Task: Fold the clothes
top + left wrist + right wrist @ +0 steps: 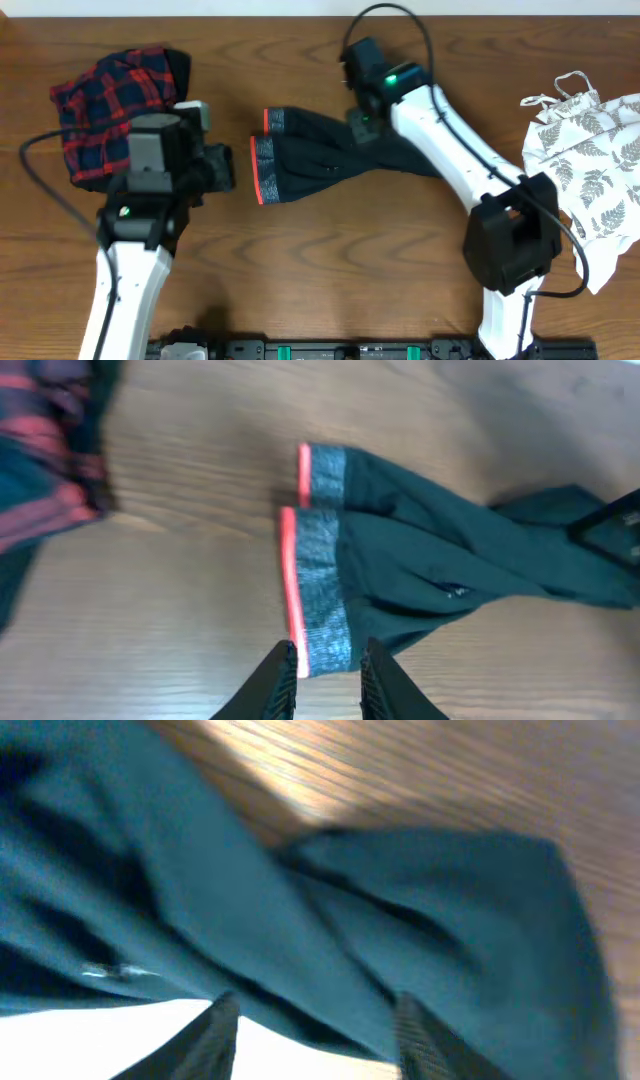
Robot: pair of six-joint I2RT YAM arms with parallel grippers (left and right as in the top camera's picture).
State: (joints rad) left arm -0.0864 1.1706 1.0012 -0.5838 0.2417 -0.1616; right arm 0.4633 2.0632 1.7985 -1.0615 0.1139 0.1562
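Brown wood-grain counter [300, 270]: carried three garments, with both arms reaching in from the near edge.
Long black stretch leggings [330, 160]: lay rumpled across the middle of the counter, nearer the far edge than the near one. Legs ran off toward the right edge and passed under the right arm.
Grey waistband with coral-red trim [318, 590]: formed the end of the leggings that faced the left edge. Showed as two layers side by side, the farther one set back a little toward the right.
Left pincer [325, 650]: hung high by the near corner of the waistband. Was narrowed to a slim gap, with nothing between the two dark fingers [280, 685]. The cloth was not pinched.
Right pincer [316, 1002]: hovered over the bunched black legs on the far side of the counter. Stood roughly half spread, fingers clearly apart and nothing clamped between them. Dark folds filled the view just past the tips.
Red-and-navy plaid garment with a black edge [105, 100]: sat heaped toward the far left corner, apart from the leggings and just beside the left arm.
White leaf-print top with thin straps [590, 150]: lay at the right edge, well apart from the leggings and near the right arm.
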